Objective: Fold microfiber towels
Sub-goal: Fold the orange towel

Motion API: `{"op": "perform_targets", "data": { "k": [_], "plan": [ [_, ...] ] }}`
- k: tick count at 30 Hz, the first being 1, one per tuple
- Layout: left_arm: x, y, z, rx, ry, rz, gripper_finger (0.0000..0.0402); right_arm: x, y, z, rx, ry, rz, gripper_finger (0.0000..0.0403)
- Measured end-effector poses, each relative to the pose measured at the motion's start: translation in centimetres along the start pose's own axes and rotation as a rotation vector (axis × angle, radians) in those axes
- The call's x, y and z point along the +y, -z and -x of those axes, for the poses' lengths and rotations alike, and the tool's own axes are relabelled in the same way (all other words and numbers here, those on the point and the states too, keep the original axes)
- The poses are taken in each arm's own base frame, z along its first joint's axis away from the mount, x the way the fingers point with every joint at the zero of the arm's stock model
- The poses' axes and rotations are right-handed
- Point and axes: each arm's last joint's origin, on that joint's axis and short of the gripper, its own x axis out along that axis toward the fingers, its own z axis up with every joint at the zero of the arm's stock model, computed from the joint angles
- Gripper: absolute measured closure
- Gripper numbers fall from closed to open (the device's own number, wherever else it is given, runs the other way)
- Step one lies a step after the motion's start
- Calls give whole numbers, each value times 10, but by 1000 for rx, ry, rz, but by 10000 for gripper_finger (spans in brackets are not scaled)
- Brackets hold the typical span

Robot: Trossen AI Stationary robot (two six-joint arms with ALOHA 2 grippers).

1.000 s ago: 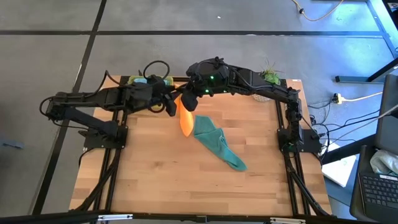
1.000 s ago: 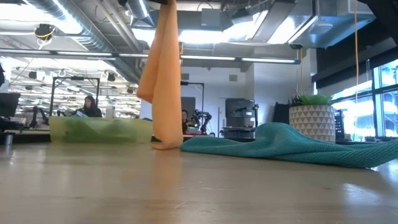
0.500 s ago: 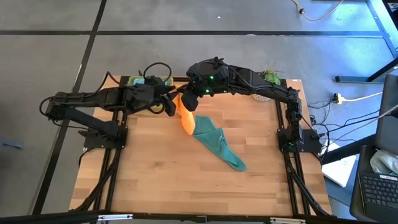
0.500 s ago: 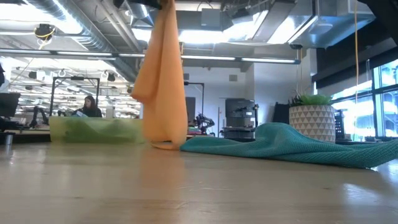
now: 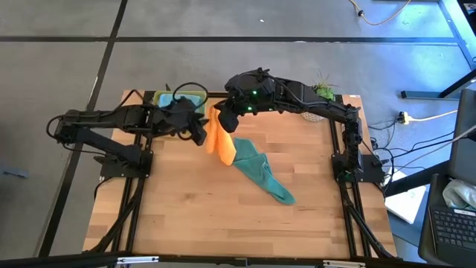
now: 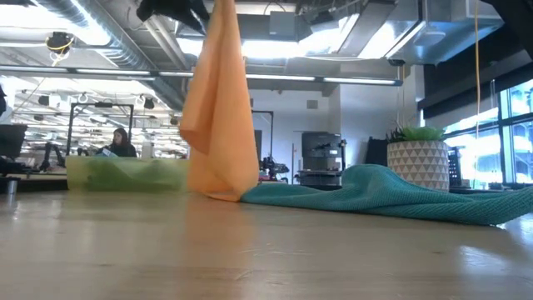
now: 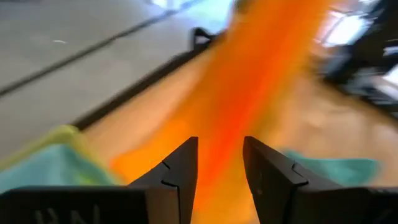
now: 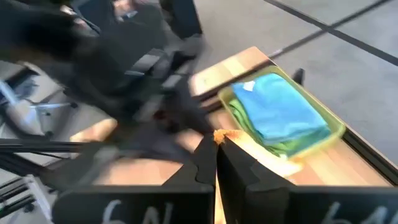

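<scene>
The right hand [image 8: 216, 144] pinches the orange towel [image 5: 220, 138] by its top, hanging over the desk [image 5: 193, 208]. The left hand [image 7: 220, 163] is part open beside it.

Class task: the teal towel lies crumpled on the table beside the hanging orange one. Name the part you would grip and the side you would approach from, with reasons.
Grip the teal towel at its narrow tail end nearest the front of the table, coming straight down from above. That end lies thin and free on bare wood, while the wider end lies against the orange towel, which the shut right gripper holds up. This is only a judgement.
</scene>
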Motion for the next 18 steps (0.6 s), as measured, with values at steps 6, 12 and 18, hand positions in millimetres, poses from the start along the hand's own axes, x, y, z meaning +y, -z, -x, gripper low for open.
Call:
{"op": "perform_targets", "data": {
  "k": [6, 12, 18],
  "plan": [
    [-23, 8, 18, -42, 132, -48, 280, -10, -3, -1, -6, 49, -78, 397],
    [-38, 29, 10, 5, 78, -210, 280, -13, -7, -1, -29, 20, -123, 397],
    [-43, 62, -22, 124, 6, -173, 280, -9, -9, -1, -25, -71, -124, 397]
  ]
}}
